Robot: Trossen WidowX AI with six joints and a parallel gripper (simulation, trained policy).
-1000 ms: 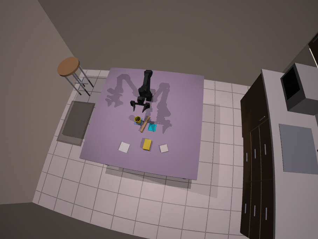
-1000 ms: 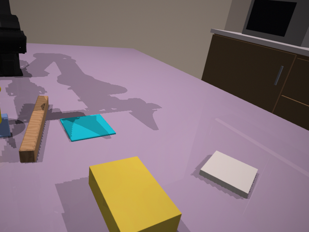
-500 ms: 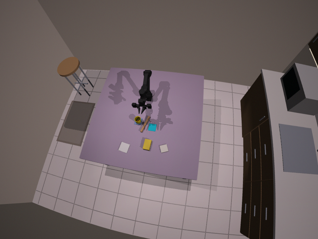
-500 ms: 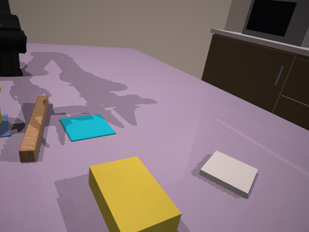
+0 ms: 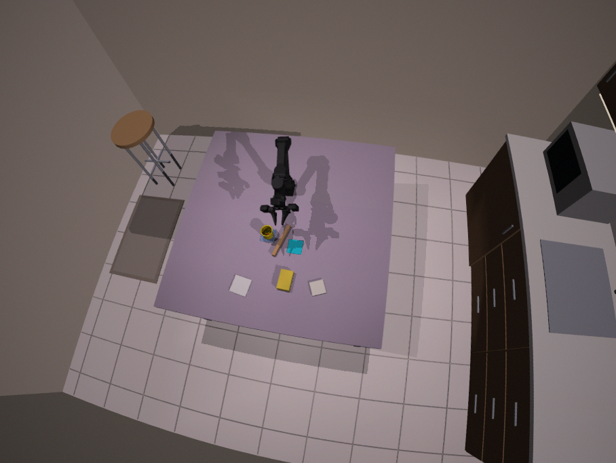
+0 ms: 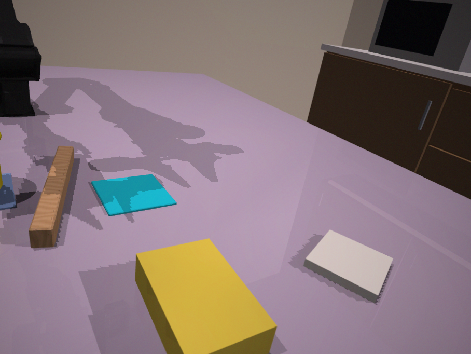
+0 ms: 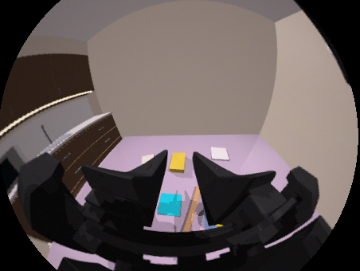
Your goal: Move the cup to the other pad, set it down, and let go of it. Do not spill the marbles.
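Step in hand: approach to the cup, judged pre-grasp. The gripper [image 5: 279,223] [image 7: 180,154] is partly open, nothing between the fingers, raised over the purple counter [image 5: 358,309] [image 6: 247,217] [image 7: 255,155] and pointed towards the edge opposite the arm base.

The yellow cup [image 5: 266,232] [image 6: 0,179] [image 7: 219,225] is seen upright on the blue pad [image 5: 262,239] [image 6: 8,194] [image 7: 206,223], on the stool-side half of the counter. Marbles are too small to be made out.

The teal pad [image 5: 295,246] [image 6: 137,194] [image 7: 170,205], likely the target, lies towards the cabinet-side edge, nothing set on it. A wooden bar [image 5: 281,241] [image 6: 53,198] [image 7: 192,211] lies between the pads. The yellow block [image 5: 285,280] [image 6: 202,293] [image 7: 178,161] sits nearer the edge opposite the base.

Next move: the gripper should be shifted towards the stool-side edge, opened wider, lowered and lined up around the cup. After grasping, a level lift over the bar is needed; if the bar is clipped, marbles could be spilled. Transfer, placement and release not yet done.

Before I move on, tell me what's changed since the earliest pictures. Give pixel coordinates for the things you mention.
The hand [image 5: 279,223] [image 7: 180,154] has shifted rightward in the top view, its fingers closer together but still apart, nothing between them. The yellow cup [image 5: 267,235], wooden bar [image 5: 281,240] [image 6: 52,194] [image 7: 192,211] and teal pad [image 5: 295,246] [image 6: 133,194] [image 7: 170,205] stayed put.
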